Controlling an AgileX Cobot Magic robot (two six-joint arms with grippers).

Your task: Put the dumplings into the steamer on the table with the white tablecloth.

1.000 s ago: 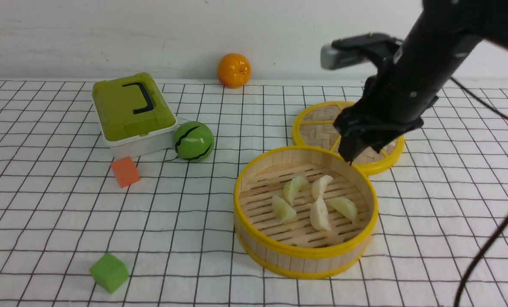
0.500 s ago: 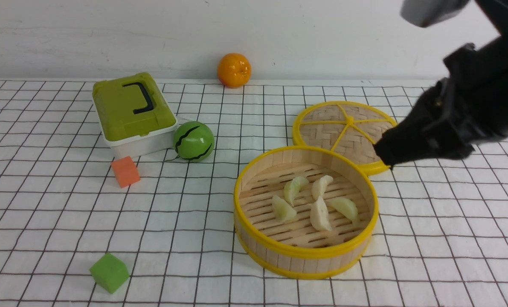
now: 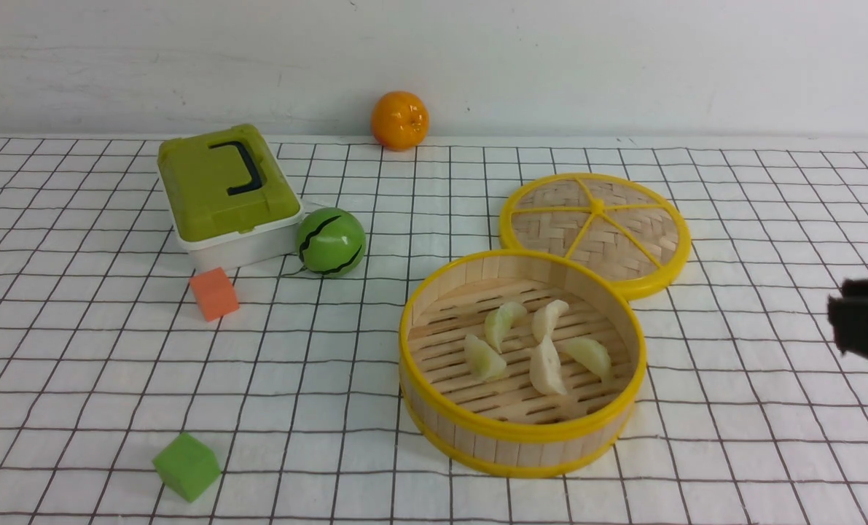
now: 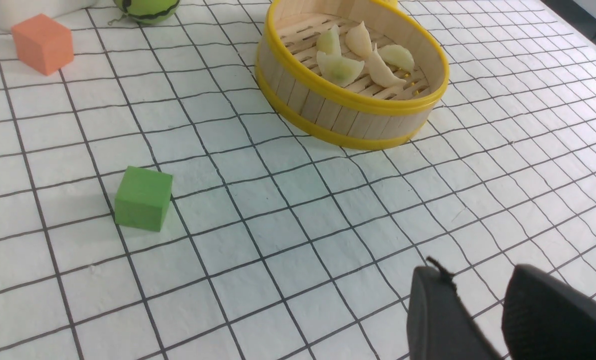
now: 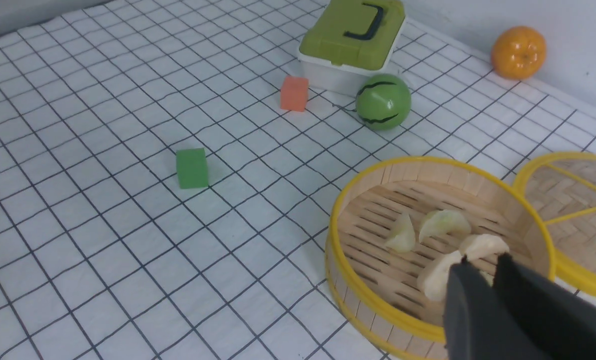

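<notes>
The steamer [image 3: 522, 432] stands on the white tablecloth [image 3: 113, 364] right of centre. Several pale dumplings [image 3: 546, 368] lie on its slatted floor, also seen in the left wrist view [image 4: 340, 67] and the right wrist view [image 5: 443, 222]. My right gripper [image 3: 867, 321] shows only at the right edge, away from the steamer. In its own view the right gripper [image 5: 483, 260] hangs over the basket's near side, fingers almost together with nothing between them. My left gripper [image 4: 475, 270] is open over bare cloth, empty, well short of the steamer [image 4: 328, 107].
The woven lid [image 3: 594, 226] lies flat behind the steamer. A green box [image 3: 226, 186], a watermelon ball [image 3: 331, 241] and an orange cube [image 3: 214, 293] sit at the left. A green cube [image 3: 186, 465] is near the front, an orange [image 3: 400, 119] by the wall.
The right arm has pulled back from above the steamer's far rim to the right edge of the front view, and its jaws have closed. The dumplings have not moved.
</notes>
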